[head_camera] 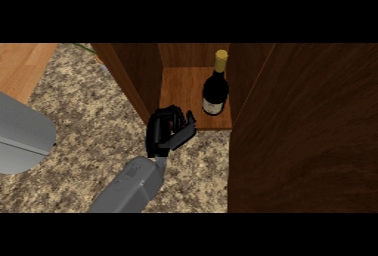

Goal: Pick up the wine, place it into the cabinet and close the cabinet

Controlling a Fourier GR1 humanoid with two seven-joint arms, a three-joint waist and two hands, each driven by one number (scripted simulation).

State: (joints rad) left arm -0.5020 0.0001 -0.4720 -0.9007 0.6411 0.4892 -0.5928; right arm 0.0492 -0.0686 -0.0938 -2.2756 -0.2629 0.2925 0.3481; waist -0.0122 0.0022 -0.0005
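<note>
Head view: wine (215, 92) near cabinet shelf (181, 92) edge.

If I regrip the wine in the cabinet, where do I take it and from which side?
Take the wine by its wide body, at the label, coming through the open front of the cabinet, on the bottle's left. It stands upright near the right wall, so that side is shut off, and the neck is thinner. The left hand is at the front-left.

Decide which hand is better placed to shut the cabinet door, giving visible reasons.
Left. The left hand hangs open in front of the cabinet, near the wine and the open door. The right hand is out of view.
</note>
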